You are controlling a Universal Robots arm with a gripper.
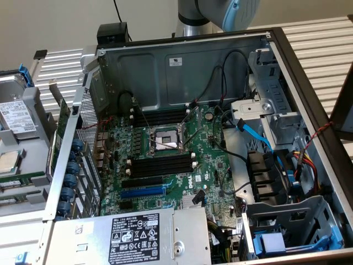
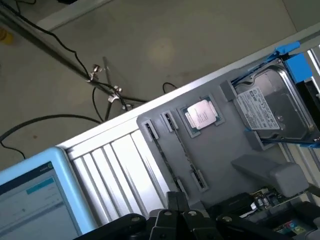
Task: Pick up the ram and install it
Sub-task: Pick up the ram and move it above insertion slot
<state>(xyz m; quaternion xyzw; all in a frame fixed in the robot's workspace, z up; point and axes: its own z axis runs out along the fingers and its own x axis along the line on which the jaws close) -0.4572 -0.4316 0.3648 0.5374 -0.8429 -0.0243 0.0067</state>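
I had the open computer case point(image 1: 182, 72) in sight. On the gray tray point(image 2: 220, 150) next to it, the ram point(image 2: 164, 157) stood on edge between clips, near the tray's edge. My gripper point(image 2: 176, 202) hung above, fully closed and holding nothing.

Bright, even light; soft shadows inside the case point(image 1: 182, 77); faint floor point(image 2: 162, 47) glare.

Your outside camera looks down at a slant, from farther off, into the open computer case point(image 1: 165, 72), your wrist camera looks down from close up at the grey tray point(image 2: 225, 150) beside it, and both see the hard drive point(image 1: 16, 116) and square chip point(image 1: 7, 161).
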